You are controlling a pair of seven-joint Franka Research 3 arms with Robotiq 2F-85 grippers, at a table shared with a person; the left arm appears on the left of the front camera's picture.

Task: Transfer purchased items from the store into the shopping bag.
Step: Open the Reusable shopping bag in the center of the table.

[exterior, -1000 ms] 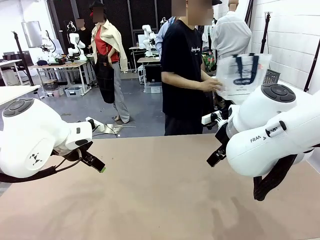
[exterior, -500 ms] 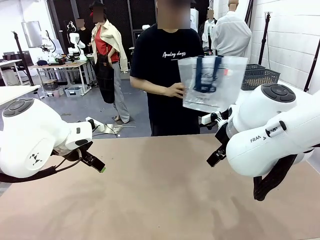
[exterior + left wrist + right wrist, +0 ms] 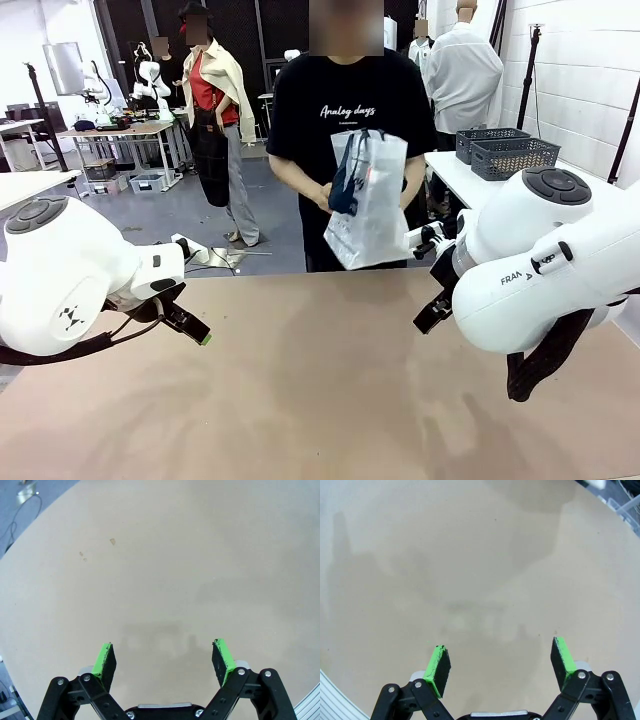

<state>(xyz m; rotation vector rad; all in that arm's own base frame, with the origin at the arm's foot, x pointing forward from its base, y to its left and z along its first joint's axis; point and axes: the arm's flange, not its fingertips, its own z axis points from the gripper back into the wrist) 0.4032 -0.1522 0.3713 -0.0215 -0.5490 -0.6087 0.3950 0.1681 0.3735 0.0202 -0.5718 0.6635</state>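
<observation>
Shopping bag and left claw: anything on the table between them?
No; the front view shows bare table between the left gripper and the shopping bag the person holds.

The wide tan matte worktop stretched smooth and flat from the near edge to the far side. Soft grey shadows fell across its surface. In the left wrist view, a few small brownish specks marked it near its rounded edge. Off to the right, a separate white side table carried two dark grey mesh baskets, just beside each other
</observation>
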